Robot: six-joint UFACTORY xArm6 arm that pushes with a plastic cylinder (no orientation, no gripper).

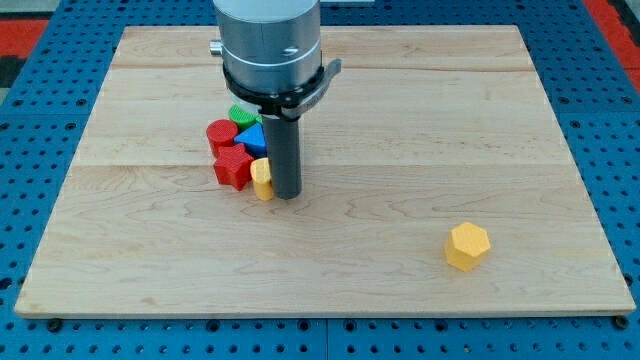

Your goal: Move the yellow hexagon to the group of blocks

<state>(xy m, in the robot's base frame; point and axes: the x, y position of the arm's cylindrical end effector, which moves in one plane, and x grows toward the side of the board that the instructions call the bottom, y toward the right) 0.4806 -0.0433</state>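
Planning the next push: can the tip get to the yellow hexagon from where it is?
Probably yes. My tip sits by the cluster's small yellow block; only bare board lies between it and the yellow hexagon.

Arm housing [268,45] cut off by view's top. Rod hides part of blue block [251,137] and green block [241,114]; blue one triangular, green one round.

Yellow hexagon [467,246] flat on board, view's lower right, well apart from block cluster [238,152].
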